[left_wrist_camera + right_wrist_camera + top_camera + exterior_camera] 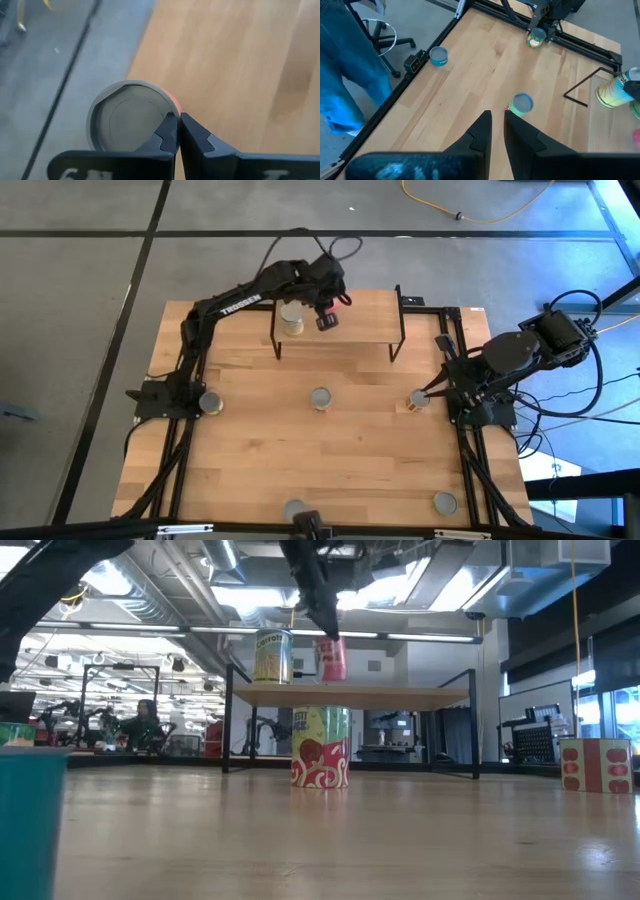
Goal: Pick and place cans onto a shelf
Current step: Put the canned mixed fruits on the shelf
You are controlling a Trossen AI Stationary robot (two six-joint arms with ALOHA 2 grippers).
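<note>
In the upper middle of the high view, the left gripper [327, 319] clamps the rim of a small red-labelled tin with a silver top [331, 659] over the light wooden shelf on black legs [360, 330], beside a yellow-labelled tin [291, 319]. It should lower the tin straight down and release only when it sits flat. The right gripper [428, 394] waits nearly shut and empty at the right edge of the pale wooden table [360, 450]; grey floor surrounds it.

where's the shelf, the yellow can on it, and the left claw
shelf [360, 315], high view, top board
yellow can [291, 319], high view, silver top
left claw [327, 319], high view, between its fingertips
</note>
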